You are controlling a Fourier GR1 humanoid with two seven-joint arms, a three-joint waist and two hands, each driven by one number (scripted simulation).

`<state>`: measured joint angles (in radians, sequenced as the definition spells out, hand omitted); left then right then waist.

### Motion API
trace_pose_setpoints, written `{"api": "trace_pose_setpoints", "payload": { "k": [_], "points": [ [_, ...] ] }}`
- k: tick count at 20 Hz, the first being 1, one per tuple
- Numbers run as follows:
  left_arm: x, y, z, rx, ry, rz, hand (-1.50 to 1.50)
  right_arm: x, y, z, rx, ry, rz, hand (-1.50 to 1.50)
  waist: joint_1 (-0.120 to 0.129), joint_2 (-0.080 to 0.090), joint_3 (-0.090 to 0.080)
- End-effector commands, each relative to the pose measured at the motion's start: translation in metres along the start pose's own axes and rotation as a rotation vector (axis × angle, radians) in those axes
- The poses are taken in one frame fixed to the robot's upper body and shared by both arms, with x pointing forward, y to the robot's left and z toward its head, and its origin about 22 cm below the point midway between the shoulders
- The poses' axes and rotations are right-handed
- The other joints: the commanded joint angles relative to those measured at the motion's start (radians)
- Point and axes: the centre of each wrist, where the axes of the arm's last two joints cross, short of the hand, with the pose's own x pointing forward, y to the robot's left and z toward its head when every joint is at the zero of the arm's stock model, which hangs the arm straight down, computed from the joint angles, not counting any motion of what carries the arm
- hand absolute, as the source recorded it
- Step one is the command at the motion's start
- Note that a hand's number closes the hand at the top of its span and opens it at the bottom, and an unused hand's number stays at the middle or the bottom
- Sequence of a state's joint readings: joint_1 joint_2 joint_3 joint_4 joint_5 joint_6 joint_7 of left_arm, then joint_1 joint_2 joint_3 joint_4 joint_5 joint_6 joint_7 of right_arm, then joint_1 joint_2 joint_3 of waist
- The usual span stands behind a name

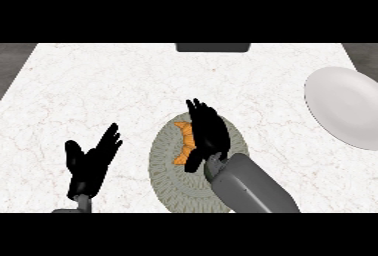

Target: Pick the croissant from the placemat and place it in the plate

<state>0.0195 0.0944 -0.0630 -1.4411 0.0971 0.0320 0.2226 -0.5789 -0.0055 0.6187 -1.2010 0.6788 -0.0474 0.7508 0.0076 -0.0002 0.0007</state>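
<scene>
Orange croissant: on grey woven placemat, largely hidden beneath right hand, whose fingers extend straight over it, nothing held. Likely light, flaky, crushable; best grasped across its thick middle. White plate well apart, rightward. Left hand resting open.

Beyond my right hand, at the far edge of the white marble counter, sits a dark flat object; I cannot tell what it is.
</scene>
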Motion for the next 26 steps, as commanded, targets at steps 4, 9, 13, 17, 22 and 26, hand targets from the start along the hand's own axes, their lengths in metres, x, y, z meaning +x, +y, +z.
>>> {"api": "trace_pose_setpoints", "payload": {
  "k": [4,9,13,17,22,26],
  "points": [
    [0.001,-0.02,-0.016,0.0,0.014,-0.006,0.0,-0.012,0.026,-0.012,0.026,0.021,0.011,-1.5,0.001,0.002,-0.001],
    [-0.019,0.003,-0.006,-0.01,0.014,-0.02,0.0,-0.004,0.032,-0.017,0.073,0.034,0.056,-1.5,0.006,0.002,-0.001],
    [0.01,-0.009,-0.006,-0.01,0.0,-0.018,0.0,-0.019,0.042,-0.025,0.128,-0.044,0.159,1.5,0.003,0.001,-0.001],
    [0.019,0.003,-0.005,0.004,-0.007,-0.007,0.0,-0.032,0.055,-0.029,0.064,-0.057,0.176,1.5,0.007,0.002,0.0],
    [-0.001,0.009,-0.01,0.008,0.014,0.003,0.0,-0.009,0.03,-0.016,0.024,-0.087,0.193,1.5,-0.009,-0.001,-0.001],
    [-0.007,0.006,0.011,0.055,0.026,0.013,0.0,-0.059,0.05,0.036,0.022,-0.199,0.188,1.5,-0.041,-0.016,-0.001]
  ]
}}
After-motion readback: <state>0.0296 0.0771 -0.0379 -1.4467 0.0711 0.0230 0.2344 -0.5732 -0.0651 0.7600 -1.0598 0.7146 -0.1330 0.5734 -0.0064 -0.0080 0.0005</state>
